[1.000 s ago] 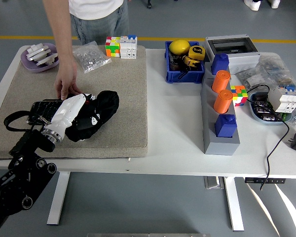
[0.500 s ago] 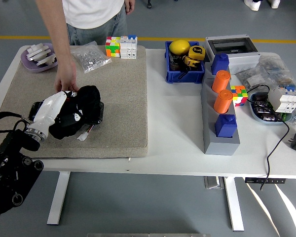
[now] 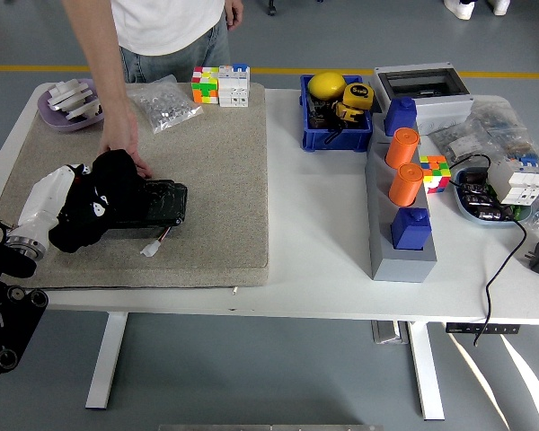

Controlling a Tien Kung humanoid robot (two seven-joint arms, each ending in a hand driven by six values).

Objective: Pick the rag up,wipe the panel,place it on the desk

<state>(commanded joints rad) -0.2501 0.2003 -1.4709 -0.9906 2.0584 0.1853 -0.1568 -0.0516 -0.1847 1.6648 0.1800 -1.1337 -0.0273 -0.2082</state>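
Dragging the rag (image 3: 97, 199) leftward, I have pulled it off part of the panel (image 3: 157, 203), whose right half now lies bare where a second ago the cloth covered it, so I judge the wipe stroke still under way. It looks black, bunched and crumpled, near the table's (image 3: 323, 269) left edge on the beige mat (image 3: 225, 180). My left hand (image 3: 43, 211) grips it. A person's hand (image 3: 124, 144) steadies the panel's far side.
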